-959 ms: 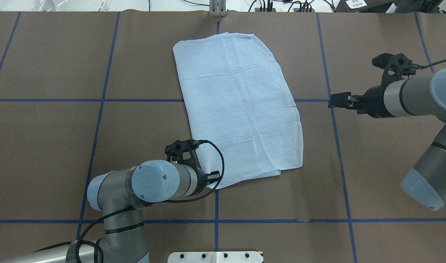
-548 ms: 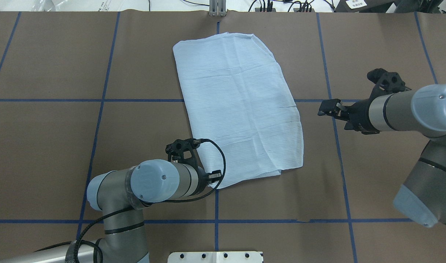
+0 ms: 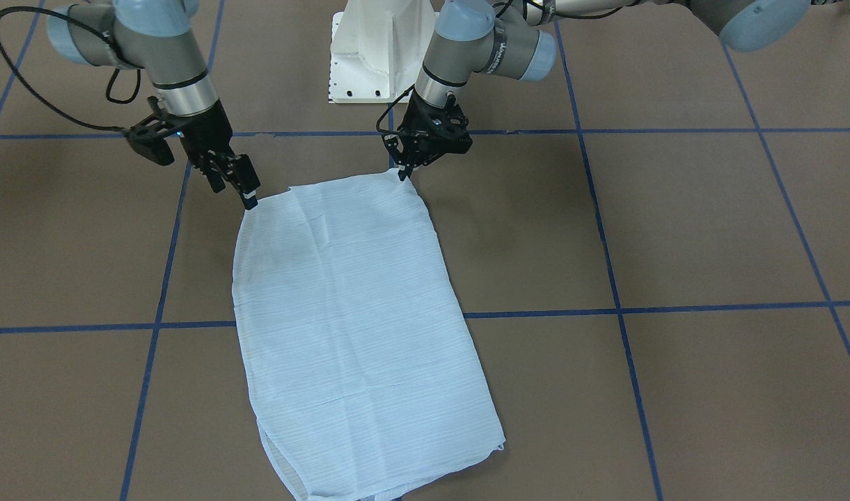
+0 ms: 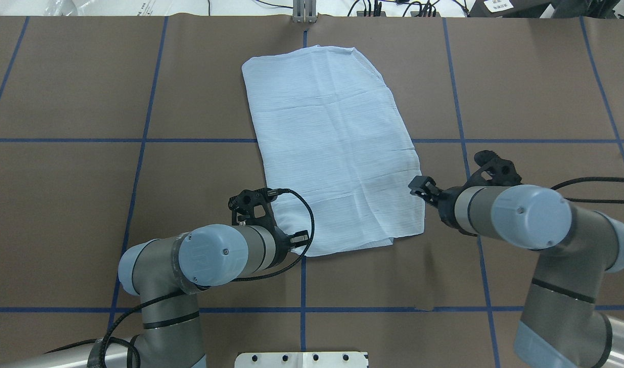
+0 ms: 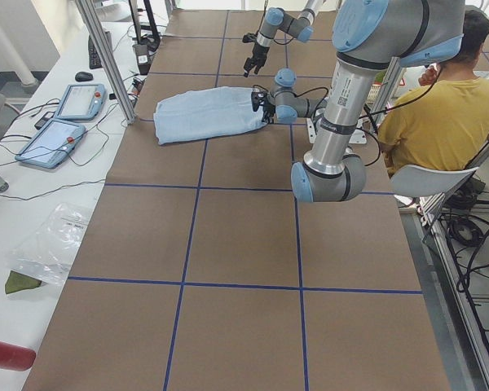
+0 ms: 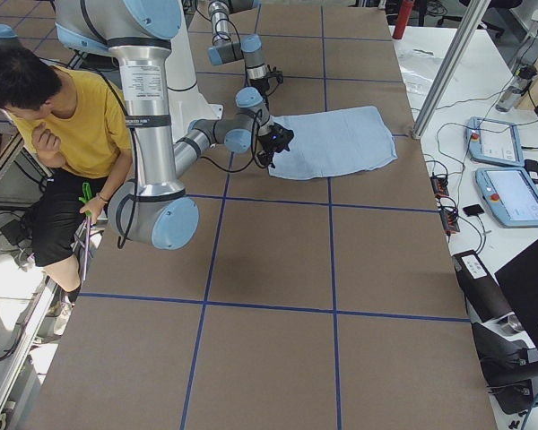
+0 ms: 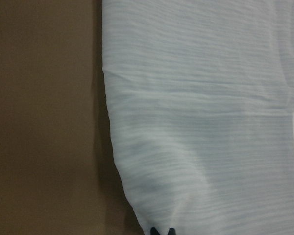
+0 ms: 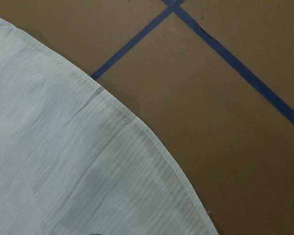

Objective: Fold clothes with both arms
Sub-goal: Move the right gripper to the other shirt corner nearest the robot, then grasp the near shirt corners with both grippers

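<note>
The light-blue striped shirt [image 4: 332, 148], the clothes, lies folded into a long rectangle in the middle of the brown table [image 4: 87, 204]; it also shows as the shirt [image 3: 355, 327]. My left gripper [image 4: 300, 239] sits at its near left corner, shut on the fabric. The left wrist view shows the cloth [image 7: 201, 122] puckering toward the closed fingertips [image 7: 161, 231]. From the front, the left gripper [image 3: 402, 172] pinches that corner. My right gripper [image 4: 418, 185] hovers at the near right edge. The front view shows this right gripper [image 3: 247, 195] open over the corner. The cloth's hem [image 8: 137, 122] and the taped table fill the right wrist view.
The white pedestal base [image 4: 301, 358] stands at the near table edge. Blue tape lines [image 4: 138, 140] grid the table. A seated person in a yellow shirt [image 5: 440, 106] is beside the robot. Tablets [image 6: 502, 161] and cables lie on the far side bench.
My right arm has swung from the far right toward the robot and leftward, bringing its gripper to the shirt's near right edge. The left gripper stays on its corner.
</note>
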{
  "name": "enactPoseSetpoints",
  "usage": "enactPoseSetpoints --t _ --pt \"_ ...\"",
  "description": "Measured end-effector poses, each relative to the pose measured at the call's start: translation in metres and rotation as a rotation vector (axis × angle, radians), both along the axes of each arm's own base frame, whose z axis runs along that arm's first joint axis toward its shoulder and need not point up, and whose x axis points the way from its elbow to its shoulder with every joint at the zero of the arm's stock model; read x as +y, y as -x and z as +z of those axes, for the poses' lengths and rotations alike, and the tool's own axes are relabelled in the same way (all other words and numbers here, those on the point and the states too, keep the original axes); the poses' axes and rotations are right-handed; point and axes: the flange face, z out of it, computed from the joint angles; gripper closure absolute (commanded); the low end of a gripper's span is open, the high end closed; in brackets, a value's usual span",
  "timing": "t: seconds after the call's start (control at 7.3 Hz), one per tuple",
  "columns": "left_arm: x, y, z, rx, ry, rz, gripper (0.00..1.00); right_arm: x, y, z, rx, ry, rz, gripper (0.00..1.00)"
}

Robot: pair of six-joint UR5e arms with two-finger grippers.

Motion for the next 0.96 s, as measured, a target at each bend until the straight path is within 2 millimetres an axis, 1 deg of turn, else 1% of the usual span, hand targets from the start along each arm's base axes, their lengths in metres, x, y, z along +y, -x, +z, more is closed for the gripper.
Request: enactPoseSetpoints --t 0.14,0.27,0.41,0.55,0.96 --pt "0.003 0.003 -0.006 0.010 -0.010 -0.009 1.00 0.012 0.026 -0.020 0.007 0.034 0.015 0.12" --pt "0.007 0.004 -0.010 0.016 -0.015 -0.009 1.00 0.026 0.045 -0.031 0.012 0.049 0.020 0.13" --pt "0.009 0.005 -0.011 0.019 -0.017 -0.009 1.00 0.036 0.056 -0.033 0.019 0.052 0.026 0.20" --pt "0.010 0.005 -0.011 0.019 -0.018 -0.009 1.00 0.042 0.062 -0.031 0.028 0.051 0.035 0.23" --pt "0.010 0.006 -0.011 0.018 -0.022 -0.018 1.00 0.046 0.080 -0.014 0.071 0.051 0.046 0.24"
